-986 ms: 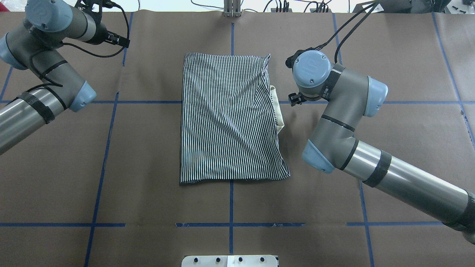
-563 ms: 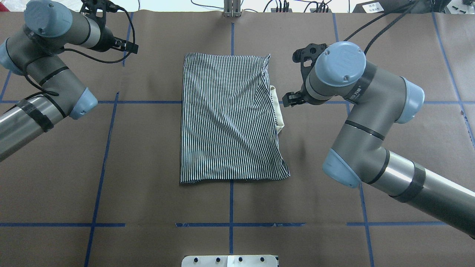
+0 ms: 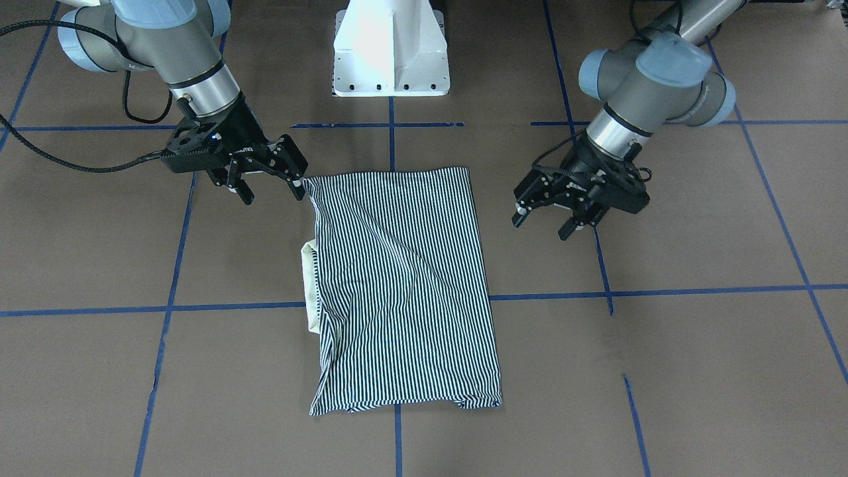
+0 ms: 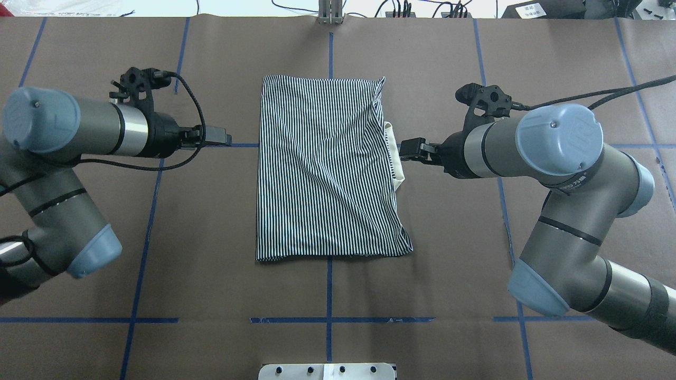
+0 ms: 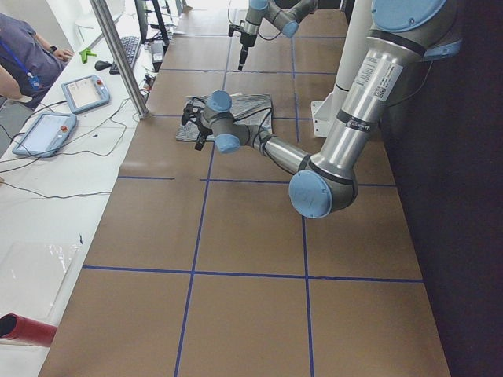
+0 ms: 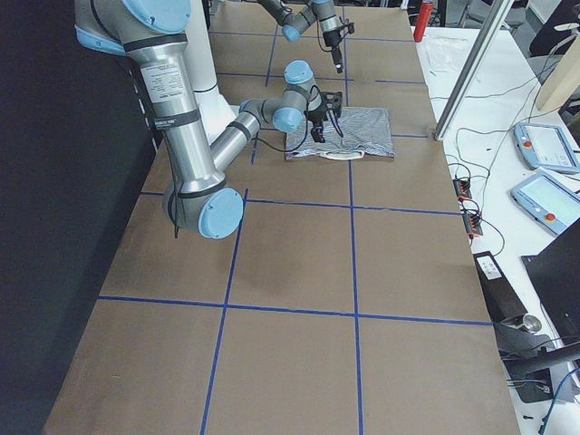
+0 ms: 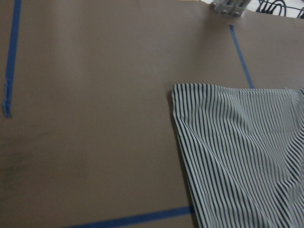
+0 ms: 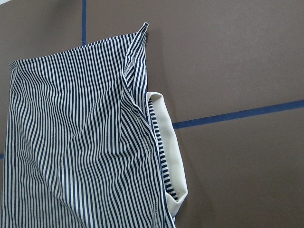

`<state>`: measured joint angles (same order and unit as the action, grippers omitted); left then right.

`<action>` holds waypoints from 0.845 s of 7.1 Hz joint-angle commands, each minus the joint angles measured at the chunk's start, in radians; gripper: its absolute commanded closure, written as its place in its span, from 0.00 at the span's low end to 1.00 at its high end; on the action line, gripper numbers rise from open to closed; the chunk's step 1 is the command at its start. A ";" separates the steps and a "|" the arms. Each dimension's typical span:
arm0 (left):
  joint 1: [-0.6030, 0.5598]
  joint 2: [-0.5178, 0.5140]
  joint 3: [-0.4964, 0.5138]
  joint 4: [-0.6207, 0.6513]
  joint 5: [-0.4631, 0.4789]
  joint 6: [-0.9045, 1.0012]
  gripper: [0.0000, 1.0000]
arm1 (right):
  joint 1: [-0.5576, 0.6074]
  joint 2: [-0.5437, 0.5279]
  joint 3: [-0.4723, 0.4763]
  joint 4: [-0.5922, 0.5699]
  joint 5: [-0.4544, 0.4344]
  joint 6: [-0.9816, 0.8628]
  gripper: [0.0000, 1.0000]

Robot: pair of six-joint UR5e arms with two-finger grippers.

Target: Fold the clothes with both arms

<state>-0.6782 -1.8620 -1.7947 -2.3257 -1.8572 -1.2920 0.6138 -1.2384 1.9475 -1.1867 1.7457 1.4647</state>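
Shirt point(image 4: 327, 174) between left and right fingers point(image 3: 244, 191)

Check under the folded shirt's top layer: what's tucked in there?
A cream collar sticks out from under the striped shirt along the edge on the robot's right. Everything else folded beneath is covered, so sleeves and buttons cannot be seen.

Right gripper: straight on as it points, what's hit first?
Likely the collar poking out of the shirt's edge, right ahead of the right gripper. Height is unclear, so it might pass above.
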 commanded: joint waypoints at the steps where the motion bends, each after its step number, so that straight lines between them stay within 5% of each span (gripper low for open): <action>1: 0.219 0.041 -0.089 0.046 0.196 -0.253 0.00 | -0.035 -0.007 0.002 0.027 -0.078 0.123 0.00; 2: 0.303 0.027 -0.083 0.114 0.273 -0.347 0.03 | -0.040 -0.009 0.002 0.027 -0.084 0.123 0.00; 3: 0.345 -0.008 -0.069 0.194 0.314 -0.396 0.25 | -0.043 -0.009 0.002 0.027 -0.084 0.124 0.00; 4: 0.359 -0.058 -0.068 0.300 0.313 -0.406 0.35 | -0.045 -0.009 0.001 0.027 -0.086 0.124 0.00; 6: 0.374 -0.085 -0.055 0.336 0.311 -0.406 0.39 | -0.046 -0.009 0.001 0.027 -0.086 0.124 0.00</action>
<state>-0.3177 -1.9319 -1.8597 -2.0151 -1.5482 -1.6940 0.5691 -1.2471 1.9484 -1.1597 1.6602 1.5890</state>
